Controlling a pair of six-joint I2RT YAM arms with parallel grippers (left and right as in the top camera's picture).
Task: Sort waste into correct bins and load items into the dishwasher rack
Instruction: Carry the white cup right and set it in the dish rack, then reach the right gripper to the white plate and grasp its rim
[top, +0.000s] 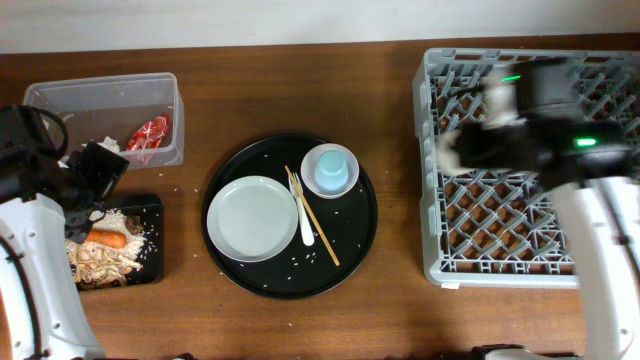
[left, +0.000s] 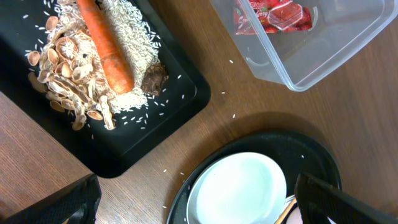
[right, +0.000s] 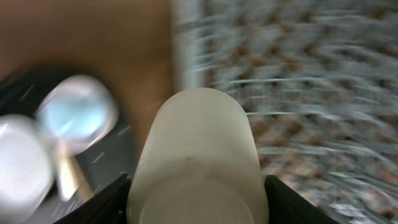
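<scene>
My right gripper (top: 458, 150) is shut on the small white cup (right: 196, 155) and holds it, motion-blurred, over the left part of the grey dishwasher rack (top: 500, 215). My left gripper (left: 199, 208) is open and empty, between the shallow black tray (top: 152, 205) and the white plate (top: 252, 218). The carrot (top: 108, 239) and beige scraps (top: 105, 262) lie in the black tray. The red-and-white wrapper (top: 150, 133) and white tissue (top: 108, 146) lie in the clear tub (top: 100, 100). The light blue cup (top: 330, 170), chopsticks (top: 318, 225) and fork (top: 303, 220) lie beside the plate. The light blue cup sits in a small white bowl.
The plate, blue cup, chopsticks and fork all sit on a large round black tray (top: 290, 282) at the table's middle, with loose rice grains scattered on it. The rack fills the right side.
</scene>
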